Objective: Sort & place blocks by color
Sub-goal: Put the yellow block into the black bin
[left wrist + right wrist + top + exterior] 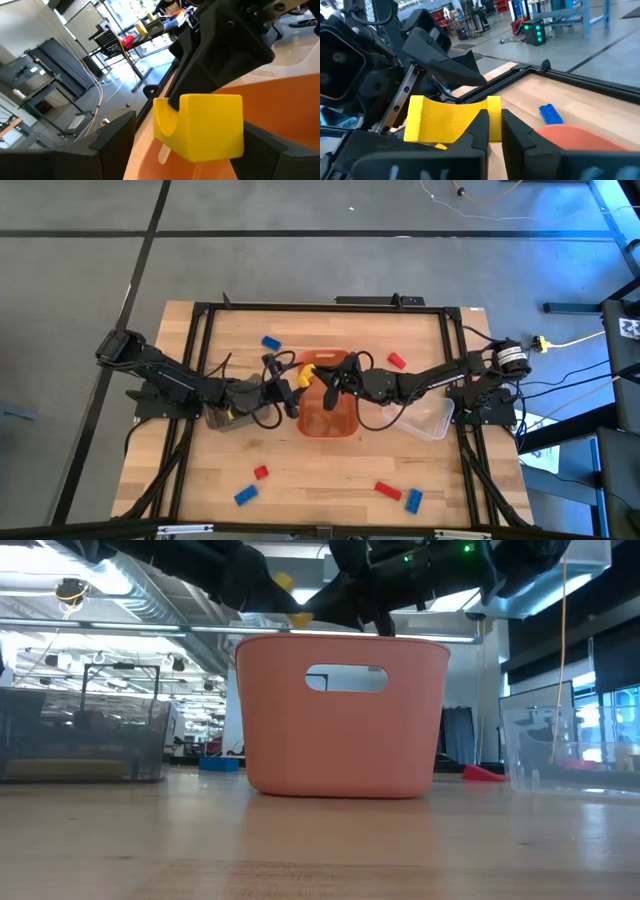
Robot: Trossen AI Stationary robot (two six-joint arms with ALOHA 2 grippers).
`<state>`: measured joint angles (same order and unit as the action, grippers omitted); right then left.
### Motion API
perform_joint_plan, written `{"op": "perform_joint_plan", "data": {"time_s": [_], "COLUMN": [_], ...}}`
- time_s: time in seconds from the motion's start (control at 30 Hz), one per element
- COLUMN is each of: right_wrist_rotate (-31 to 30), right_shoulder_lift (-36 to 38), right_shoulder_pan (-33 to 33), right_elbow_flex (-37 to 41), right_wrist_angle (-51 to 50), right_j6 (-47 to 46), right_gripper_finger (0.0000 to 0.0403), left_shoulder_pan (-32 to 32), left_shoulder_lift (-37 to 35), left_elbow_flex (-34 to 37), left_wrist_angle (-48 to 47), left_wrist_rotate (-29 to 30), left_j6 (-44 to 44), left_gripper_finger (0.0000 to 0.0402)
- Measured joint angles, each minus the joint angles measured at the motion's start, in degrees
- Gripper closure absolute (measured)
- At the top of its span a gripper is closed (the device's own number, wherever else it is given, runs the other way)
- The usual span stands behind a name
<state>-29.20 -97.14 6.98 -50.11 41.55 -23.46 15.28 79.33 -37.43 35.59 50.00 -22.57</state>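
The left gripper (300, 378) and the right gripper (325, 385) meet above the tub (330, 423), with one block (305, 374) between them. Other blocks (271, 342) lie on the table (320, 470) around the tub, well apart from both grippers.

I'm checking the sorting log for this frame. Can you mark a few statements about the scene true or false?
1. The yellow plastic block sits between the fingers of the left gripper, above the orange oblong tub. True.
2. The clear plastic bin stands on the left arm's side of the tub. False: it stands on the right arm's side.
3. A small red brick and a small blue brick lie loose on the wooden table. True.
4. The right gripper waits at a table corner. False: it is over the tub, close to the left gripper.
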Motion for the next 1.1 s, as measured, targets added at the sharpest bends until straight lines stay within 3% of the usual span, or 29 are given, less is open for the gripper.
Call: {"op": "perform_joint_plan", "data": {"time_s": [0.27, 0.57, 0.63, 0.73, 0.87, 0.97, 1.1], "right_wrist_rotate": [0.1, -0.52, -0.51, 0.2, 0.95, 0.31, -3.52], "right_shoulder_lift": [-0.16, -0.11, -0.09, -0.08, 1.84, 5.11, 10.33], "right_shoulder_pan": [0.0, -0.07, -0.07, -0.05, 0.15, 0.06, 0.07], "right_elbow_flex": [0.0, -0.02, -0.02, 0.02, 0.19, 1.08, 4.26], "right_wrist_angle": [1.42, 1.63, 1.55, 0.62, -3.25, -6.93, -12.22], "right_j6": [1.33, 0.31, 0.48, 3.02, 5.24, 6.48, 7.52], "right_gripper_finger": [0.0379, 0.0379, 0.0372, 0.0331, 0.0263, 0.0219, 0.0175], "left_shoulder_pan": [0.75, 1.06, 1.06, 1.3, 2.51, 3.57, 4.72], "left_shoulder_lift": [0.0, 0.0, 0.0, -0.1, -2.29, -5.63, -12.4], "left_elbow_flex": [0.0, 0.0, 0.0, 0.04, 0.04, 0.04, 0.04], "left_wrist_angle": [0.19, -0.29, -0.58, -1.04, -6.02, -12.05, -25.01], "left_wrist_rotate": [2.42, 3.97, 4.1, 4.19, 9.33, 12.79, 12.98], "left_j6": [0.0, 0.51, 0.53, 1.27, 1.3, 2.77, 10.77], "left_gripper_finger": [0.0144, 0.0273, 0.0279, 0.0279, 0.0279, 0.0279, 0.0279]}}
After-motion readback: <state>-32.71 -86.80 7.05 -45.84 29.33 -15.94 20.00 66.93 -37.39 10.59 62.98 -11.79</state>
